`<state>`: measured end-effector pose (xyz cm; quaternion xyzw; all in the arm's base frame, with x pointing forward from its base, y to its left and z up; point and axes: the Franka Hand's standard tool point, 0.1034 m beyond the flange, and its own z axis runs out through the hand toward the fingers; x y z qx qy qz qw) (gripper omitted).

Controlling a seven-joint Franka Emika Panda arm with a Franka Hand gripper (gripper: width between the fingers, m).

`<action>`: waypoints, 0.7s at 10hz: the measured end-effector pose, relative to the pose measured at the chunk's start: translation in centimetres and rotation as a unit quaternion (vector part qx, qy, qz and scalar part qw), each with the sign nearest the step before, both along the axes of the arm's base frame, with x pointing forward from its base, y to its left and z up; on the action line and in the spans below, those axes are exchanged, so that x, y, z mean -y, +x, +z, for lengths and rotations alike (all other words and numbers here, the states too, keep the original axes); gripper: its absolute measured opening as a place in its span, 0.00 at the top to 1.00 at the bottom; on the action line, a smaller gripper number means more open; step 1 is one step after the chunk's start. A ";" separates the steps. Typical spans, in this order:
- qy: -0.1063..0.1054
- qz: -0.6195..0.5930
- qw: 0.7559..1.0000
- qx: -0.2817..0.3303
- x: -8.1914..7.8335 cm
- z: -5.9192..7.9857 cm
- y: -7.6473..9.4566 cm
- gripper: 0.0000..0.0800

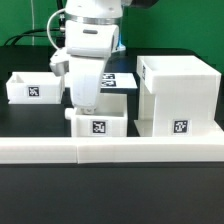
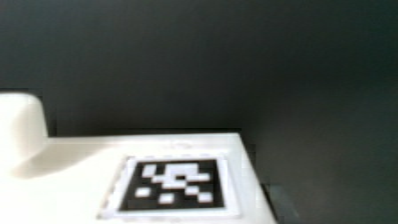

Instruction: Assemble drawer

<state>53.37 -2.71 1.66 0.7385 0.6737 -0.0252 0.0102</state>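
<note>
The tall white housing (image 1: 176,92) stands at the exterior view's right, with its tag low on the front. One small tray (image 1: 112,122) with a front tag sits in the middle, beside the housing. A second tray (image 1: 30,89) sits at the exterior view's left. My gripper (image 1: 84,106) points down at the middle tray's back left corner, and its fingertips are hidden by the tray wall. The wrist view shows a white surface with a blurred tag (image 2: 173,185) and a rounded white part (image 2: 18,135) over dark table. No fingers show there.
A long low white wall strip (image 1: 110,152) runs across the front of the table. The marker board (image 1: 122,79) lies flat behind the middle tray. The table top is black.
</note>
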 end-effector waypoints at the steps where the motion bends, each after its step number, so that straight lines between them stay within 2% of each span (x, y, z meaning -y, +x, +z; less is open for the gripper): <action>1: 0.000 0.000 1.000 0.002 -0.1 0.0 0.1 0.95; 5: -0.001 0.008 1.000 0.000 0.2 -0.1 0.0 0.95; 7: -0.008 0.067 0.998 -0.006 0.1 -0.6 0.2 0.95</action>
